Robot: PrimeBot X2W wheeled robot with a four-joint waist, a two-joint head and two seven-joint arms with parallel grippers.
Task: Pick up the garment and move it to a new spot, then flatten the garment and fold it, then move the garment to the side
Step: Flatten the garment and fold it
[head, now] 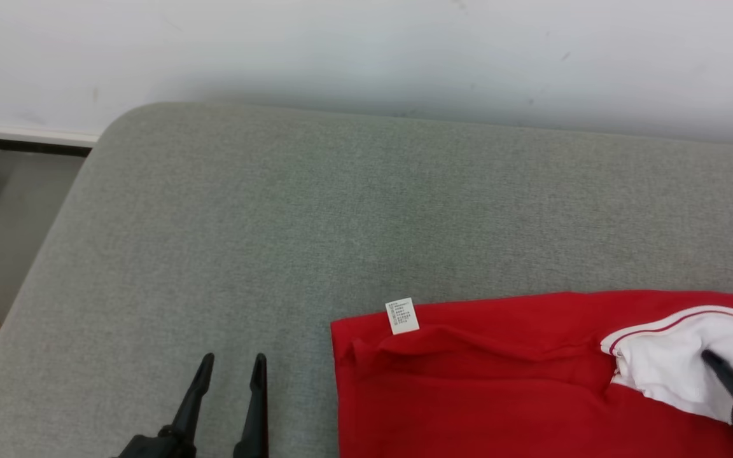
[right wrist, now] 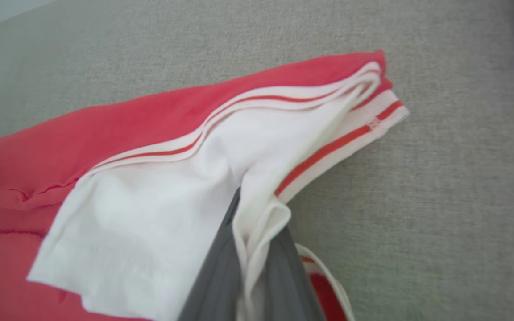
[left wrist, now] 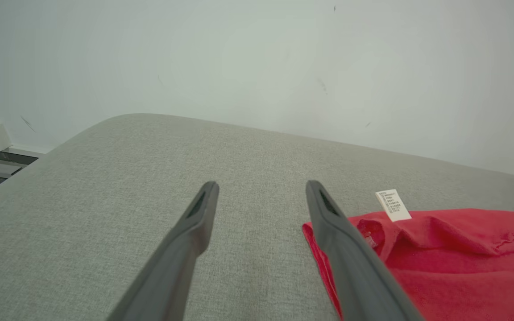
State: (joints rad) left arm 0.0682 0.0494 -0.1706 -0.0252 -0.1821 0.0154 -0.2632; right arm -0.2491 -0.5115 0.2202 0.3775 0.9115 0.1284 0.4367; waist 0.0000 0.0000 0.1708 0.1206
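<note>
Two grippers at work over a grey padded surface [head: 277, 222]. Red shirt [head: 500, 388] lies flat at its near right, far edge fairly straight, with a small white label [head: 402, 315] sticking out at the far left corner. Right gripper [right wrist: 259, 214] is closed tight, pinching a fold of the white sleeve [right wrist: 150, 209] at the shirt's right end; the sleeve hem is red-striped. Left gripper [head: 233, 359] is spread wide with nothing in it, near edge, just left of the shirt. Pale wall [head: 366, 51] on the far side.
</note>
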